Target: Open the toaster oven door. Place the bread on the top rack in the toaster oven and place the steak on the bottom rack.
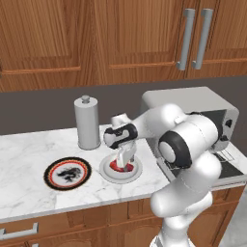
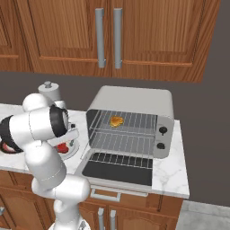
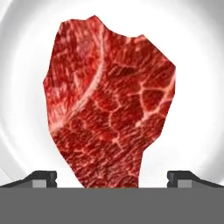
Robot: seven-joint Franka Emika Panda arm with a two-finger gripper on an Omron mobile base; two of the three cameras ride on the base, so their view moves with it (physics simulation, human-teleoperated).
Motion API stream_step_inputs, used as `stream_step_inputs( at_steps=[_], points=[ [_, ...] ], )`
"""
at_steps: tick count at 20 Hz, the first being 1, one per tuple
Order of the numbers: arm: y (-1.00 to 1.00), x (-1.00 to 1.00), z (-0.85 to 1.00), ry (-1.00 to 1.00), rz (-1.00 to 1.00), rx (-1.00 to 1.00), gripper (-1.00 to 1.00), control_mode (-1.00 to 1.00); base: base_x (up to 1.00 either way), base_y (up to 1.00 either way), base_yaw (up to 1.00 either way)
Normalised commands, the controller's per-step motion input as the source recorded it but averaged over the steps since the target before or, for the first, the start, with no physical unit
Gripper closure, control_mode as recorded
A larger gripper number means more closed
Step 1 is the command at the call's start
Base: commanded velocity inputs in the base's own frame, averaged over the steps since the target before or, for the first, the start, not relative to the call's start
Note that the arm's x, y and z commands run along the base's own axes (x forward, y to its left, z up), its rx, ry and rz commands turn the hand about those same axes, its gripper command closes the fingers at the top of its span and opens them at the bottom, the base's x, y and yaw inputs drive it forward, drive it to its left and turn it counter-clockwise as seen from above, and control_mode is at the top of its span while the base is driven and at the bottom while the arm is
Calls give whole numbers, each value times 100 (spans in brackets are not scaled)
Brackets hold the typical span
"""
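the gripper (image 1: pixel 125 163) hangs straight down over the steak (image 3: pixel 109 109), jaws spread as wide as they go and holding nothing; in the hand view the two fingertips (image 3: pixel 41 178) stand either side of the narrow lower end of the meat. the steak lies flat on a white plate (image 1: pixel 107 170) on the marble counter (image 1: pixel 29 144), between a patterned plate (image 1: pixel 67 173) and the toaster oven (image 2: pixel 134 101). a grey canister (image 1: pixel 87 123) stands just behind.

the step in hand looks like picking up the steak. to do it well, lower until the tips almost meet the plate, keep the meat centred between them, and close across the narrow part, since the wide part may not fit. lift straight up before swinging away.

the toaster oven door (image 2: pixel 117 170) already lies open, and the bread (image 2: pixel 116 121) sits on the top rack (image 2: pixel 134 122). the bottom rack (image 2: pixel 121 143) is bare and waits for the meat.
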Motion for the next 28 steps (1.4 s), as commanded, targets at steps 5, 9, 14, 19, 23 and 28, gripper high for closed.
stream_step_inputs(
  at_steps=[5, 9, 14, 19, 23, 28],
  points=[
    [0, 11, -42, 0, 8, 5, -100, -100, 0, 0, 0],
    [0, -2, -21, 0, 9, 8, -100, -100, 0, 0, 0],
    [0, -10, -2, 0, 10, 10, -100, -100, 0, 0, 0],
    [0, -12, -16, 0, 11, 6, -100, -100, 0, 0, 0],
    [0, -34, 0, 0, 11, 8, -100, -100, 0, 0, 0],
    [0, -34, -5, 0, 12, 5, -100, -100, 0, 0, 0]
  ],
)
